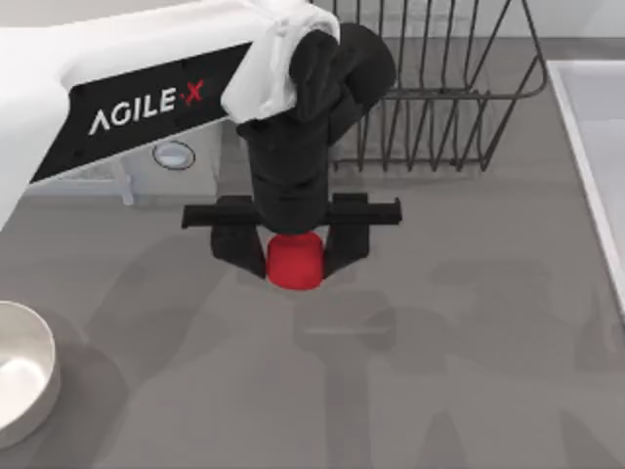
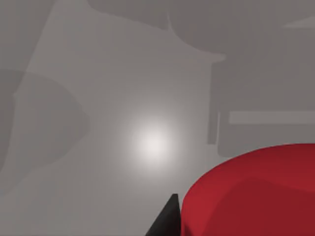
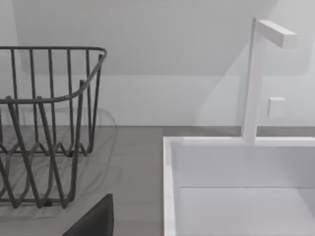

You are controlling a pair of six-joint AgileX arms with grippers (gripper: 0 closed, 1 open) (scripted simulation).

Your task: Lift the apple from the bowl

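My left gripper (image 1: 294, 258) is shut on the apple (image 1: 295, 264), a small bright red lump held between the two black fingers (image 1: 239, 249) over the middle of the grey table. The apple's red side (image 2: 256, 196) bulges close in the left wrist view beside one dark fingertip (image 2: 165, 221), with the table and its shadows below. The bowl (image 1: 47, 357), white with a thick pale rim, sits at the table's near left edge, well apart from the apple, and nothing lies in the part I can see. My right arm is parked near the sink; one dark fingertip (image 3: 96, 216) shows.
A dark wire dish rack (image 1: 439, 88) stands at the back, just right of the left arm, and appears as the wire rack (image 3: 44, 128) in the right wrist view. A white sink (image 1: 596, 147) runs along the right side, with its basin (image 3: 236, 191) and faucet (image 3: 253, 78).
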